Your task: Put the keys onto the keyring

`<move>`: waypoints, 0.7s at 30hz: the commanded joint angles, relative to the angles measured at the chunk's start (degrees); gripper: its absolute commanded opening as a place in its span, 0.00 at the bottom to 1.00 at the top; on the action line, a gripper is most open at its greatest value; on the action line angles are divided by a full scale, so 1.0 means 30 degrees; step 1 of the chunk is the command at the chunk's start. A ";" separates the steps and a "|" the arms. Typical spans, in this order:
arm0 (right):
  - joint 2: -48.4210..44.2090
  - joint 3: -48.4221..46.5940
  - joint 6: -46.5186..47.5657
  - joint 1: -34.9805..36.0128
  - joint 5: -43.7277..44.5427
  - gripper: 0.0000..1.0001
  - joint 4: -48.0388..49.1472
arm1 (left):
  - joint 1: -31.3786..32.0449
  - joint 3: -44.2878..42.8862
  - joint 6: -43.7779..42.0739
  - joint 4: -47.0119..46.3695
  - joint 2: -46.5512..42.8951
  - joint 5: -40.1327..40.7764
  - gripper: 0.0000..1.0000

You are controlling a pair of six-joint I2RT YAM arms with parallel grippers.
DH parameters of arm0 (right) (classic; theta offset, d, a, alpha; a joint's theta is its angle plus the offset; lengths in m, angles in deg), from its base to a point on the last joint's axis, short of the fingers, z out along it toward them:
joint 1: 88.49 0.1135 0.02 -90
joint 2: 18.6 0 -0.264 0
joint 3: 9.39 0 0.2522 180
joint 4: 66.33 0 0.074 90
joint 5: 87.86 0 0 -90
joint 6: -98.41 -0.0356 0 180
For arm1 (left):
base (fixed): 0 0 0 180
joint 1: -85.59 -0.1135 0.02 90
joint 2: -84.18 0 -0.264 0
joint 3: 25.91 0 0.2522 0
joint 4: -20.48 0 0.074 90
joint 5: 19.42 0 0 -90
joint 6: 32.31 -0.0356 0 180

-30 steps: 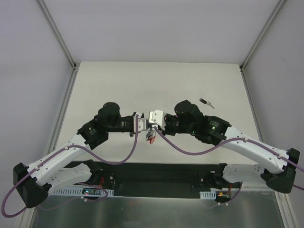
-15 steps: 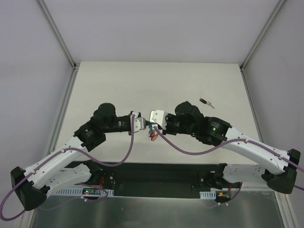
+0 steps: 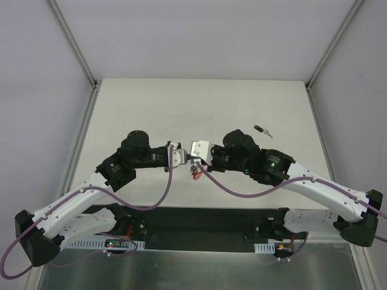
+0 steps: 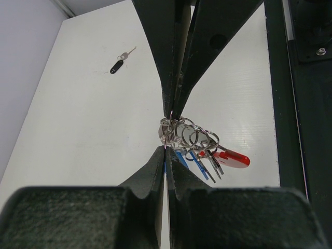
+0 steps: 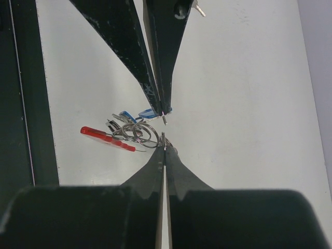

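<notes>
The two grippers meet tip to tip well above the table. My right gripper [image 5: 164, 147] is shut on a silver ring of the keyring [image 5: 136, 133], whose chain of rings and red band [image 5: 105, 136] hang to the side. My left gripper [image 4: 166, 148] is shut on a blue-headed key [image 5: 149, 112]; its silver tip pokes out beside the ring. More blue keys [image 4: 193, 158] hang from the rings next to the red band [image 4: 233, 158]. In the top view the keyring [image 3: 195, 174] dangles below the left gripper [image 3: 184, 158] and right gripper [image 3: 192, 160].
A black-headed key [image 3: 262, 130] lies alone on the white table, far right of the grippers, also in the left wrist view as the black-headed key [image 4: 116, 66]. The table's dark near edge [image 4: 301, 129] runs close in front of the keyring.
The left gripper drew back a little to the left, then eased toward the right gripper again. The hanging keyring swung slightly right. Both grippers stay shut.
</notes>
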 commanded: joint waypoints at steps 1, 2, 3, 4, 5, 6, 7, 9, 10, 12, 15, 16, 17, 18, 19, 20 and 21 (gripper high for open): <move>-0.0388 -0.0280 0.0174 0.0120 -0.0215 0.01 0.0999 | 0.0176 -0.0501 0.0146 -0.0594 0.0115 -0.0701 0.00; -0.0330 -0.0309 0.0174 0.0092 -0.0186 0.02 0.1028 | 0.0176 -0.0501 0.0204 -0.0623 0.0115 -0.0759 0.00; -0.0329 -0.0309 0.0174 0.0120 -0.0215 0.01 0.1000 | 0.0205 -0.0501 0.0204 -0.0624 0.0115 -0.0788 0.00; -0.0271 -0.0309 0.0174 0.0092 -0.0215 0.02 0.1028 | 0.0177 -0.0501 0.0233 -0.0682 0.0144 -0.0818 0.00; -0.0271 -0.0338 0.0174 0.0091 -0.0215 0.01 0.1058 | 0.0176 -0.0472 0.0321 -0.0740 0.0145 -0.0876 0.00; -0.0242 -0.0309 0.0174 0.0091 -0.0215 0.01 0.1029 | 0.0176 -0.0501 0.0351 -0.0741 0.0145 -0.0993 0.00; -0.0241 -0.0338 0.0145 0.0091 -0.0215 0.01 0.1116 | 0.0176 -0.0472 0.0380 -0.0828 0.0116 -0.1023 0.00; -0.0212 -0.0338 0.0116 0.0091 -0.0186 0.01 0.1116 | 0.0177 -0.0443 0.0468 -0.0916 0.0115 -0.1140 0.00; -0.0183 -0.0338 0.0115 0.0091 -0.0186 0.01 0.1117 | 0.0176 -0.0442 0.0497 -0.0946 0.0115 -0.1111 0.00; -0.0125 -0.0368 0.0115 0.0091 -0.0128 0.01 0.1088 | 0.0176 -0.0413 0.0527 -0.1092 0.0057 -0.1198 0.00; -0.0095 -0.0397 0.0057 0.0091 -0.0186 0.01 0.1088 | 0.0176 -0.0355 0.0644 -0.1238 -0.0002 -0.1258 0.00; -0.0095 -0.0426 0.0028 0.0091 -0.0244 0.01 0.1087 | 0.0205 -0.0325 0.0644 -0.1268 -0.0060 -0.1258 0.00; -0.0095 -0.0426 0.0027 0.0091 -0.0390 0.01 0.1087 | 0.0177 -0.0296 0.0673 -0.1355 -0.0031 -0.1229 0.00; -0.0095 -0.0455 0.0027 0.0091 -0.0420 0.01 0.1058 | 0.0205 -0.0267 0.0673 -0.1385 -0.0031 -0.1257 0.00; -0.0124 -0.0485 0.0027 0.0120 -0.0449 0.01 0.1116 | 0.0177 -0.0266 0.0673 -0.1385 -0.0031 -0.1229 0.00; -0.0124 -0.0485 -0.0002 0.0092 -0.0508 0.01 0.1088 | 0.0205 -0.0266 0.0644 -0.1385 -0.0031 -0.1257 0.00; -0.0124 -0.0485 -0.0002 0.0120 -0.0508 0.01 0.1087 | 0.0177 -0.0266 0.0702 -0.1414 -0.0002 -0.1287 0.00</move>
